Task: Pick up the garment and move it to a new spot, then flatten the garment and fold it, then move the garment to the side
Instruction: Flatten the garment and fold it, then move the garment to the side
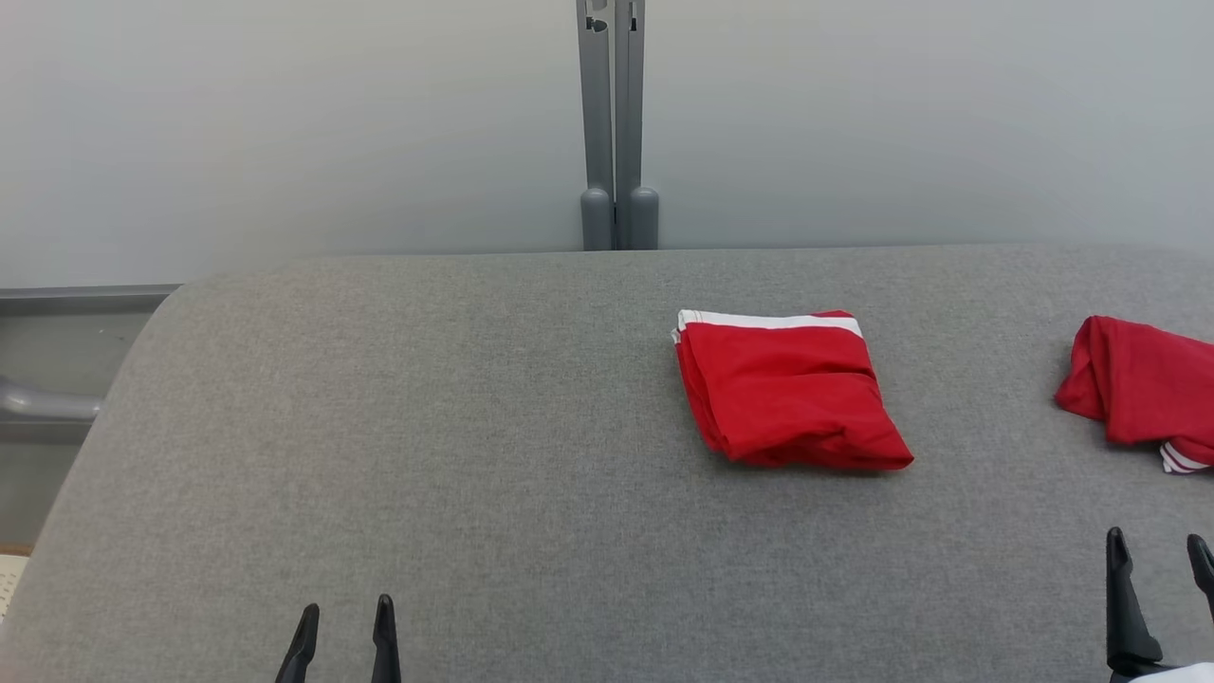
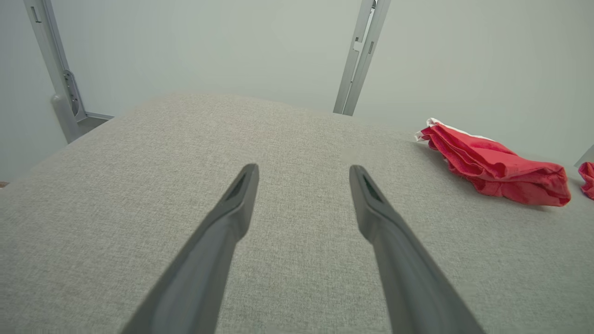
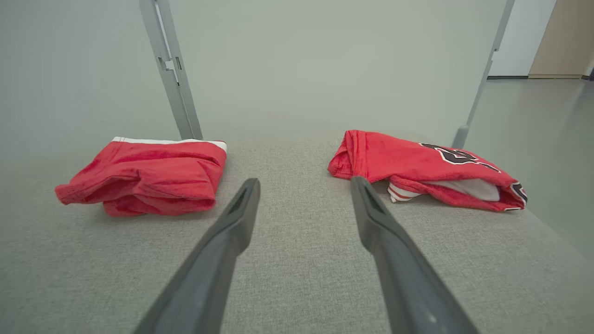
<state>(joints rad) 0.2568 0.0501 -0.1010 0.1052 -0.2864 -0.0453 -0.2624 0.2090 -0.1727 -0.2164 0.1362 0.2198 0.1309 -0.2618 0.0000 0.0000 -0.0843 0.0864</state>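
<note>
A folded red garment [image 1: 787, 389] with a white band along its far edge lies right of centre on the grey table [image 1: 455, 427]; it also appears in the left wrist view [image 2: 496, 164] and the right wrist view [image 3: 148, 174]. My left gripper [image 1: 343, 617] stands open at the lower left, far from it, with nothing between its fingers [image 2: 304, 174]. My right gripper [image 1: 1159, 550] stands open at the lower right, pulled back from the cloth, its jaws empty [image 3: 304, 185].
A second folded red garment [image 1: 1143, 389] with black lettering and white trim [image 3: 431, 169] lies at the table's right edge. A grey metal post [image 1: 615, 123] stands behind the table against a pale wall. The table's left corner is rounded.
</note>
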